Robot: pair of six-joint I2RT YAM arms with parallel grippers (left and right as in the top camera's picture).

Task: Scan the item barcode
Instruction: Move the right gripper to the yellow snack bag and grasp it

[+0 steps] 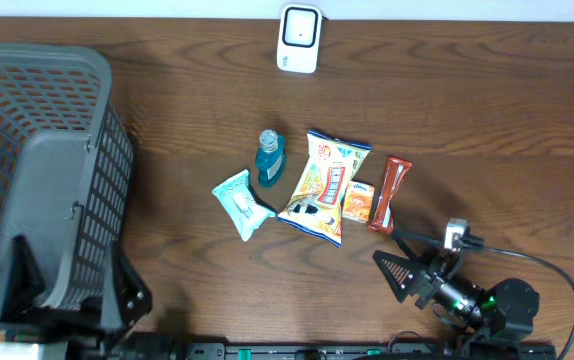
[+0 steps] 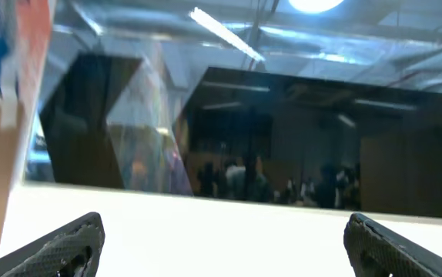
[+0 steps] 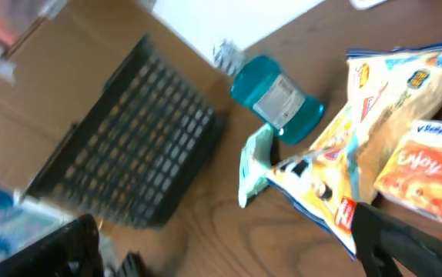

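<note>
Several items lie in a cluster mid-table: a blue bottle (image 1: pixel 270 158), a teal pack (image 1: pixel 241 203), a yellow snack bag (image 1: pixel 327 185), a small orange packet (image 1: pixel 358 201) and a red bar (image 1: pixel 390 194). No barcode can be made out on any of them. A white scanner (image 1: pixel 299 38) stands at the far edge. My right gripper (image 1: pixel 394 275) is open just in front of the cluster, with bare wood between its fingers (image 3: pixel 406 238). The wrist view shows the bottle (image 3: pixel 276 98) and snack bag (image 3: pixel 344 154) ahead. My left gripper (image 2: pixel 225 246) is open and empty, facing ceiling lights.
A large grey mesh basket (image 1: pixel 37 180) fills the table's left side and also shows in the right wrist view as a dark basket (image 3: pixel 136 138). The left arm's dark fingers (image 1: pixel 133 292) show against the basket's near corner. A cable (image 1: pixel 557 280) loops behind the right arm.
</note>
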